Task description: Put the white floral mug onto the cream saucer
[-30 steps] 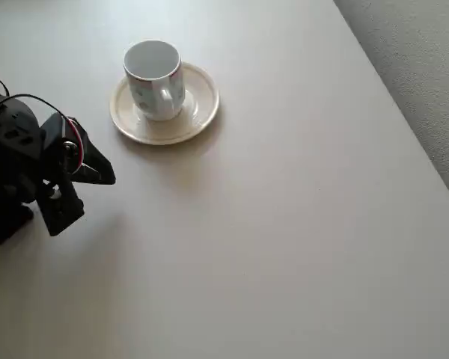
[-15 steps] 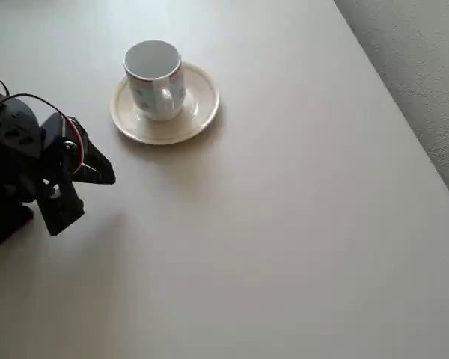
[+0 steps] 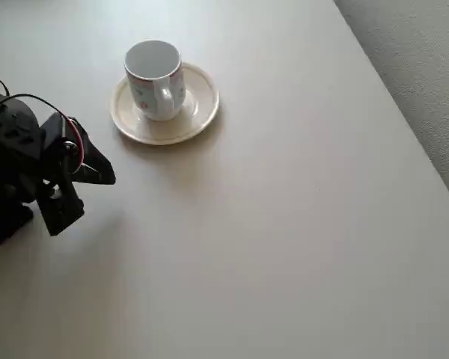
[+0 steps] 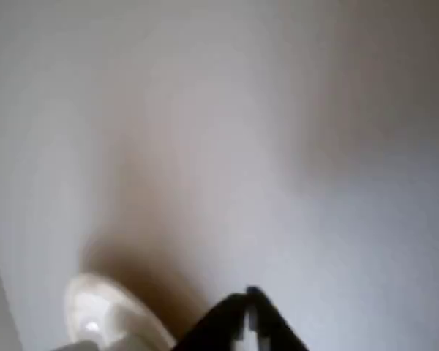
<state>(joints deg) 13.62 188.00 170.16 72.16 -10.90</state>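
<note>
Already your mug (image 3: 155, 78) stands upright on the saucer (image 3: 198, 112), handle toward the lower edge of the overhead view. Your claw (image 3: 97, 168) sits well apart at left over bare surface (image 3: 284, 224), fingers together, gripping nothing.

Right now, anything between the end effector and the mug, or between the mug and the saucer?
Nothing visible. Bare table separates the end effector from the mug. The mug already stands upright on the saucer, so nothing blocks that leg either.
</note>
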